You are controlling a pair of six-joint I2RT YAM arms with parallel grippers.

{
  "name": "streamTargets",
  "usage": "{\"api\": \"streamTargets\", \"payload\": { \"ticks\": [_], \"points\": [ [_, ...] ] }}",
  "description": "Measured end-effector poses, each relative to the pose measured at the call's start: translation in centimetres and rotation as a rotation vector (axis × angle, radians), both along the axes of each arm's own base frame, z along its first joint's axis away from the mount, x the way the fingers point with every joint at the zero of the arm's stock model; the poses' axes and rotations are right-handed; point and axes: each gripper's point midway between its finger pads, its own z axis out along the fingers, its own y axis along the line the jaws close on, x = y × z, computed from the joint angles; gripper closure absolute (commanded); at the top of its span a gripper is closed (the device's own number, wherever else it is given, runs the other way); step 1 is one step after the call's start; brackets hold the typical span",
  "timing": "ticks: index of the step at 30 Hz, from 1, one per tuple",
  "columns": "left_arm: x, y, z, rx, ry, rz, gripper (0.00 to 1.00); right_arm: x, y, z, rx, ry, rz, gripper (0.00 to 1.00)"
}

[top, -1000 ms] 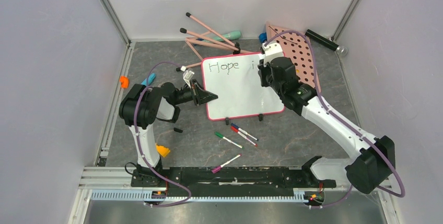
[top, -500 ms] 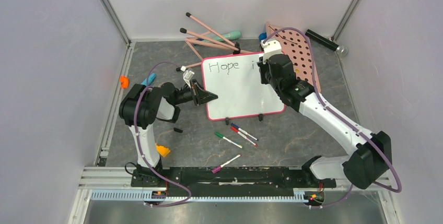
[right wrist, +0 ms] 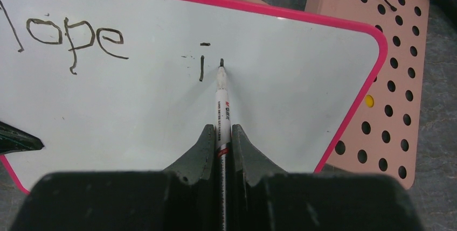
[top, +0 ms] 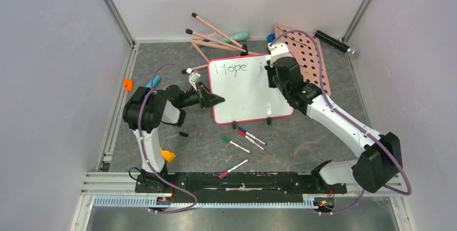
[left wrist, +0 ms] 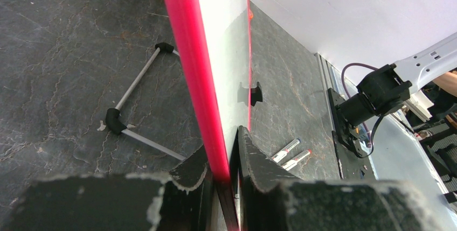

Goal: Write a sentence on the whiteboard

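Note:
The whiteboard [top: 245, 93] with a pink-red rim lies mid-table; it also fills the right wrist view [right wrist: 134, 112]. The sentence [right wrist: 75, 37] reads "Hope i" with a short new stroke just right of the "i". My right gripper [right wrist: 221, 134] is shut on a white marker [right wrist: 222, 107] whose black tip touches the board at that stroke; in the top view the right gripper [top: 273, 72] hangs over the board's top right. My left gripper [top: 215, 100] is shut on the board's left edge, its rim [left wrist: 196, 64] running between the jaws in the left wrist view [left wrist: 221, 174].
A pink pegboard [top: 310, 61] lies under the board's right side. Pink sticks [top: 215, 40] and a teal tool [top: 240, 36] lie behind. Several markers [top: 245, 139] lie in front of the board. A black cylinder [top: 334, 42] sits back right; orange pieces [top: 128, 84] lie left.
My right gripper has shifted slightly with the marker. The left arm and the board have not moved.

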Motion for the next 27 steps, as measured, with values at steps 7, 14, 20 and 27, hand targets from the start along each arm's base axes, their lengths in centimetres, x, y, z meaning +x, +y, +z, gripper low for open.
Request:
{"api": "streamTargets", "payload": {
  "ticks": [7, 14, 20, 27],
  "points": [
    [0.0, 0.0, 0.0, 0.000, 0.000, 0.000, 0.98, -0.6, -0.2, -1.1, 0.004, 0.019, 0.004, 1.00],
    [0.0, 0.0, 0.0, 0.000, 0.000, 0.001, 0.98, -0.5, -0.2, -1.0, 0.001, 0.018, 0.002, 1.00],
    [0.0, 0.0, 0.0, 0.000, 0.000, 0.001, 0.98, 0.3, -0.3, -0.4, 0.003, 0.009, -0.011, 1.00],
    [0.0, 0.0, 0.0, -0.001, 0.000, 0.001, 0.98, 0.6, -0.9, -0.3, -0.001, 0.004, -0.034, 1.00]
  ]
}}
